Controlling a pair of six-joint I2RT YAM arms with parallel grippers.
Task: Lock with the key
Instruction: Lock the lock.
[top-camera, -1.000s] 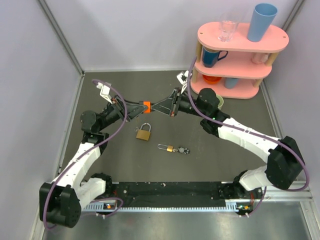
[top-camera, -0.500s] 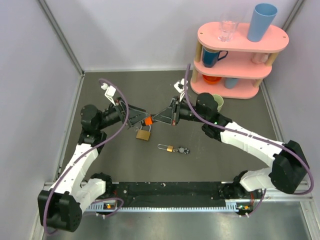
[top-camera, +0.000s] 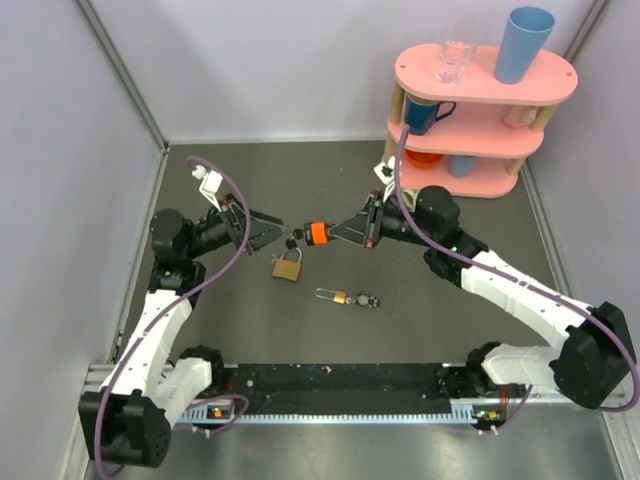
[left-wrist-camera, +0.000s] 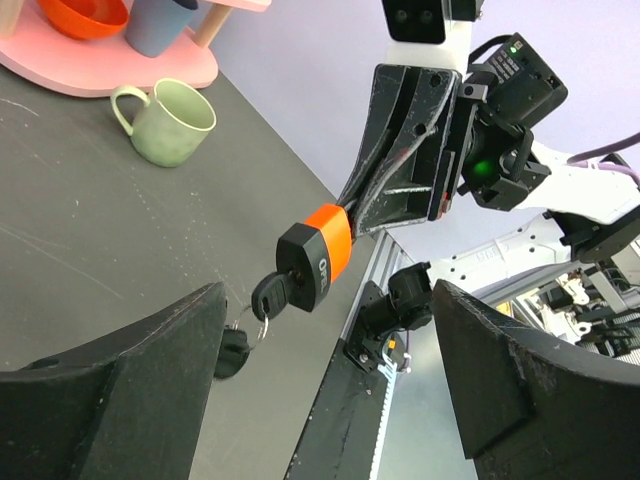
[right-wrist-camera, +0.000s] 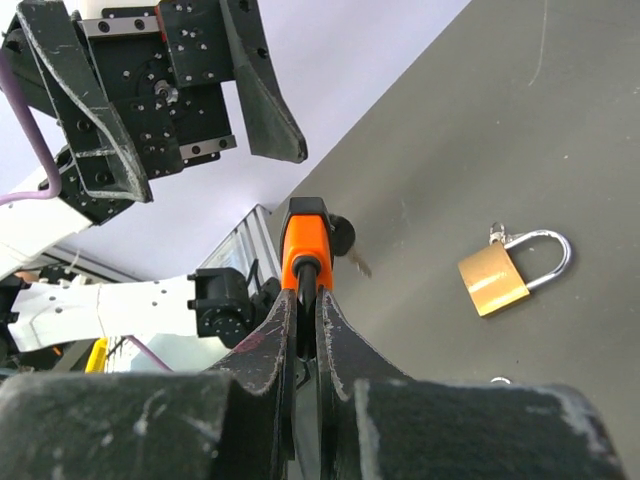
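Note:
The orange-and-black padlock hangs in the air over the mat, and my right gripper is shut on its black shackle. In the right wrist view the right gripper pinches that shackle just behind the padlock. The key sticks out of the padlock's bottom by its black head, with a second key dangling from its ring. My left gripper stands open just left of the key, touching nothing. Its dark fingers frame the padlock from a short distance.
A large brass padlock lies on the mat below the grippers. A tiny brass padlock on a ring lies nearer the front. A pink three-tier shelf with cups stands at the back right, with a green mug beside it.
My left gripper has opened, let go of the padlock and drawn back to the left. The right gripper has carried the padlock a little to the right.

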